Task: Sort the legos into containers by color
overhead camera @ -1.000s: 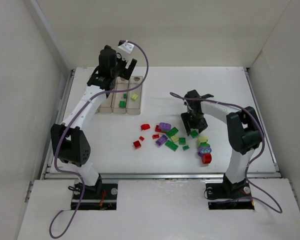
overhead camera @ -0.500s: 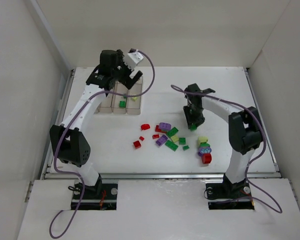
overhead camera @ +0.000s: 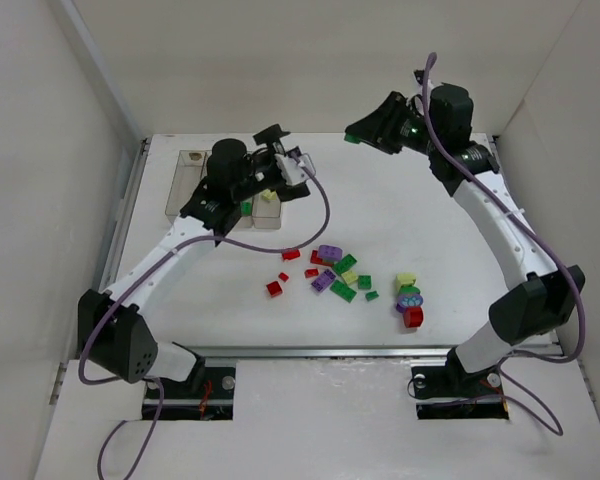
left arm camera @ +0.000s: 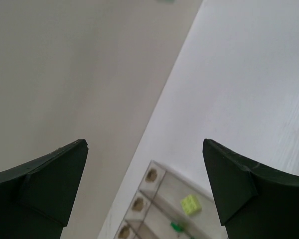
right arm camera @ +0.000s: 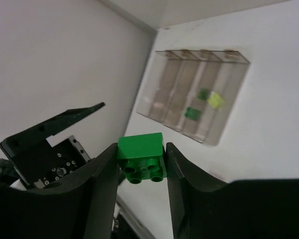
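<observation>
R gripper (right arm camera: 140, 154) rose w/ green lego (right arm camera: 139, 147); L gripper (left arm camera: 144, 144) gaping.

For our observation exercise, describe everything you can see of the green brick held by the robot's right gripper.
The green brick is a small, glossy, bright green plastic block: a smooth rectangular body with round studs on the side that faces down in the wrist view. The right gripper is shut on it, one finger pressed against each side. It is held up in the air, touching nothing else.
</observation>
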Controlling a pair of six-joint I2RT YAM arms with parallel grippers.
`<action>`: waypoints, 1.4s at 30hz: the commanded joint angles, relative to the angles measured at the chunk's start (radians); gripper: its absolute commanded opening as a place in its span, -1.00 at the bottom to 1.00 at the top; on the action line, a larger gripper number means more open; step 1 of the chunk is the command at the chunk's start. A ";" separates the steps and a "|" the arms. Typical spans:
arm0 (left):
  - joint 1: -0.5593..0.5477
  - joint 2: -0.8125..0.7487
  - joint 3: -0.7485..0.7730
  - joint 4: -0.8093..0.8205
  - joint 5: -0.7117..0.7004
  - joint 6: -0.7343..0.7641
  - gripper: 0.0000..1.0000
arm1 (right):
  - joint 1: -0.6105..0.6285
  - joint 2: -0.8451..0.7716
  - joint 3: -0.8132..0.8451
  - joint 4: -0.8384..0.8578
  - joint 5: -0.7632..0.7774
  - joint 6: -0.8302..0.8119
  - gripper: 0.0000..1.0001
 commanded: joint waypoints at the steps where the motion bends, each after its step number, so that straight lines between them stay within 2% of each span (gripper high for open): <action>1: -0.038 0.019 0.154 0.188 0.047 -0.225 1.00 | 0.033 0.032 0.027 0.148 -0.106 0.157 -1.00; 4: -0.038 0.084 0.251 0.101 0.142 -0.390 1.00 | 0.064 0.032 0.038 0.157 -0.106 0.166 -1.00; 6: -0.038 0.084 0.253 0.110 0.190 -0.451 1.00 | 0.073 0.032 0.038 0.158 -0.127 0.167 -1.00; 10: -0.058 0.075 0.216 0.133 0.234 -0.421 1.00 | 0.073 0.023 0.029 0.158 -0.152 0.157 -1.00; 14: -0.058 0.098 0.262 -0.020 0.340 -0.305 1.00 | 0.073 0.014 0.019 0.158 -0.187 0.136 -1.00; 19: -0.058 0.110 0.281 -0.082 0.374 -0.258 0.78 | 0.073 0.003 -0.001 0.158 -0.218 0.114 -1.00; 30: -0.058 0.081 0.270 -0.088 0.346 -0.205 0.54 | 0.082 0.012 -0.051 0.158 -0.307 0.094 -1.00; 34: -0.058 0.081 0.261 -0.111 0.356 -0.180 0.38 | 0.082 0.012 -0.051 0.158 -0.316 0.094 -1.00; 35: -0.067 0.081 0.261 -0.111 0.356 -0.169 0.24 | 0.082 0.012 -0.051 0.158 -0.316 0.085 -1.00; 39: -0.067 0.071 0.252 -0.130 0.356 -0.160 -0.02 | 0.092 0.012 -0.062 0.158 -0.325 0.085 -1.00; 42: -0.067 0.062 0.252 -0.130 0.356 -0.160 -0.06 | 0.092 0.012 -0.071 0.158 -0.325 0.085 -1.00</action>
